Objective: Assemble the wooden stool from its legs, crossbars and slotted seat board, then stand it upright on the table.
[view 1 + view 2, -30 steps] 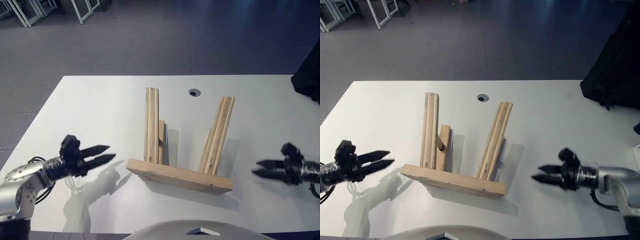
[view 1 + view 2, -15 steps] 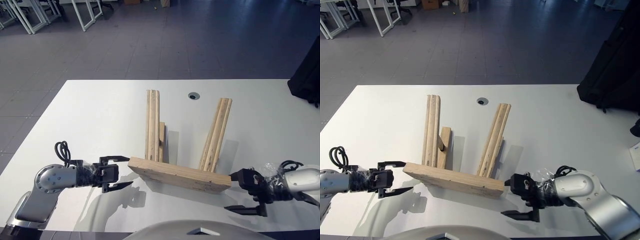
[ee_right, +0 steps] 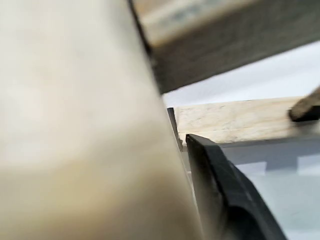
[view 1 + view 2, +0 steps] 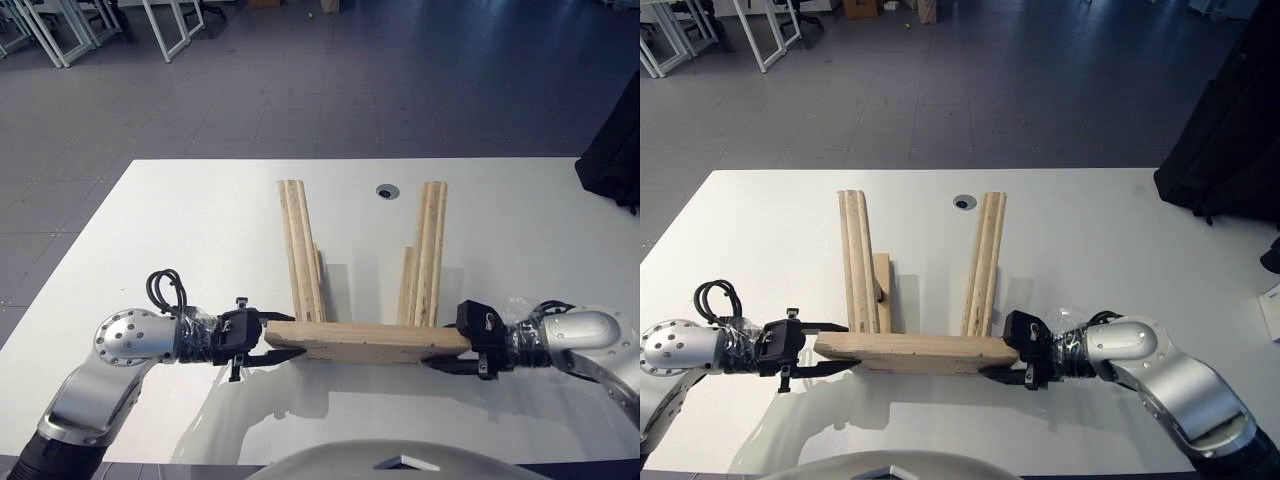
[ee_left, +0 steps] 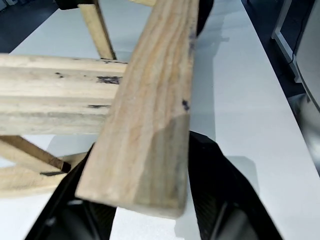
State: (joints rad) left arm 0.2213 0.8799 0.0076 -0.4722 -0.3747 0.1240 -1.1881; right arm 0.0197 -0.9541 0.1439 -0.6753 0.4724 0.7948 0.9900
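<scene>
The left gripper (image 4: 847, 345) and the right gripper (image 4: 1006, 360) clamp the pale wooden seat board (image 4: 920, 352) at its 9 and 3 o'clock ends, probably to tip the stool upright evenly

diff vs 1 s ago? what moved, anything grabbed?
Both hands came in from the table's sides and closed on the seat board: left hand on its left end, right hand on its right end. The board, slanted before, swung level, and the legs now point straighter away. Unchanged: legs still joined to the board, lying along the table, not upright.
</scene>
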